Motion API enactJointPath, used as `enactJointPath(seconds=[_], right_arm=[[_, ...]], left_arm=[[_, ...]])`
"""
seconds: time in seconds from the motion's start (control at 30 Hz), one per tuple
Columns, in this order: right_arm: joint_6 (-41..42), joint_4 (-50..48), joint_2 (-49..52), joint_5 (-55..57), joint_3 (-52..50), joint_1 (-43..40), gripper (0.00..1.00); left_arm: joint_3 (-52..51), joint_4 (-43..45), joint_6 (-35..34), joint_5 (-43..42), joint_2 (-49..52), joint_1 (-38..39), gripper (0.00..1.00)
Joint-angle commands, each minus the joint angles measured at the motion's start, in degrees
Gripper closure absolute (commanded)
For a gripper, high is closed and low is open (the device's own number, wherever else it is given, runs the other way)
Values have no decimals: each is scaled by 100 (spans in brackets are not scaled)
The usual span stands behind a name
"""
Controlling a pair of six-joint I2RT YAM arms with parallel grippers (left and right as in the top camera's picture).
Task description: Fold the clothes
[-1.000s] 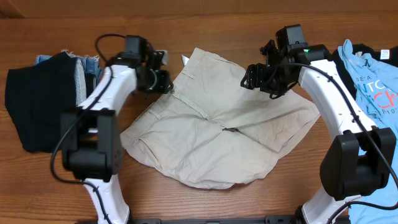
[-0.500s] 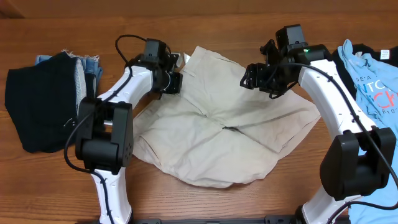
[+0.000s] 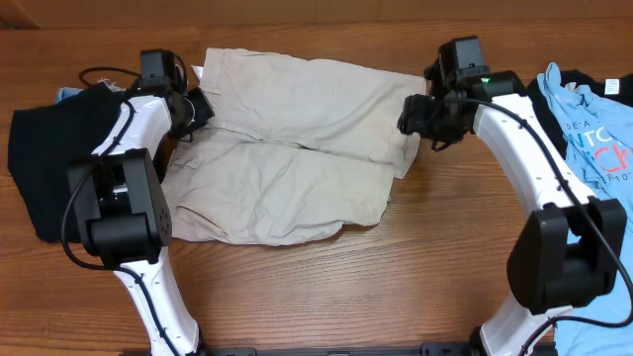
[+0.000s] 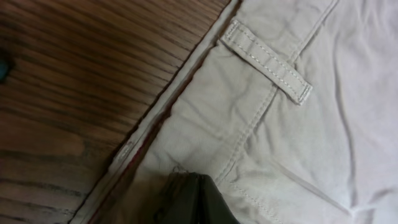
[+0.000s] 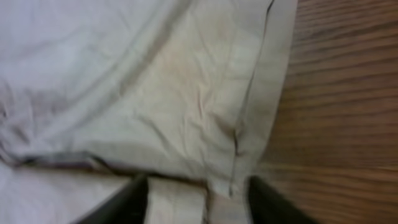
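On the wooden table [image 3: 297, 287] the beige shorts [image 3: 287, 148] lie spread flat toward the far edge, midway between left and right edges, the left gripper [image 3: 193, 107] clenched on their waistband [image 4: 186, 118] near a belt loop [image 4: 267, 61], the right gripper [image 3: 415, 114] released, fingers hovering above their right end.

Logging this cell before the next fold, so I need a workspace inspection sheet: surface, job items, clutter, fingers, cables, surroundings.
Surface: wooden table, visible grain.
Job's things: beige shorts spread fairly flat, centre.
Clutter: black garment left; blue T-shirt right.
Grippers: left gripper shut on the waistband; right gripper at the opposite edge, fingers apart, grip unclear.
Cables: black cable looping near the left gripper.
Surroundings: nothing seen.
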State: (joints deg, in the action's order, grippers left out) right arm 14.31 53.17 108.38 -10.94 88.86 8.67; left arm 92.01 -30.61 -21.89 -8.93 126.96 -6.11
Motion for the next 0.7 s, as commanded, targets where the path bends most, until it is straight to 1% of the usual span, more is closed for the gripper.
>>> enactJointPath(seconds=[0.0, 0.1, 0.13, 0.17, 0.23, 0.3, 0.4, 0.57, 0.67], right_arm=[[74, -354, 505, -350, 33, 22, 65], [96, -490, 861, -723, 33, 24, 66], [179, -411, 938, -695, 33, 22, 55], [380, -269, 1008, -570, 33, 22, 48], [643, 24, 1099, -284, 33, 20, 45], [658, 140, 1152, -243, 24, 22, 46], [728, 127, 1156, -243, -35, 33, 56], [975, -179, 1156, -243, -468, 31, 57], [975, -431, 1156, -422, -758, 31, 65]], left_arm=[[131, -264, 398, 181, 481, 155, 96], [393, -520, 529, 197, 481, 293, 96], [479, -608, 568, 203, 481, 328, 96], [564, -691, 568, 205, 481, 354, 96], [706, -828, 566, 197, 481, 365, 95], [824, -935, 564, 184, 481, 363, 95], [870, -999, 564, 181, 481, 363, 95], [872, -1139, 699, 201, 481, 363, 94], [872, -1174, 763, 210, 481, 363, 93]])
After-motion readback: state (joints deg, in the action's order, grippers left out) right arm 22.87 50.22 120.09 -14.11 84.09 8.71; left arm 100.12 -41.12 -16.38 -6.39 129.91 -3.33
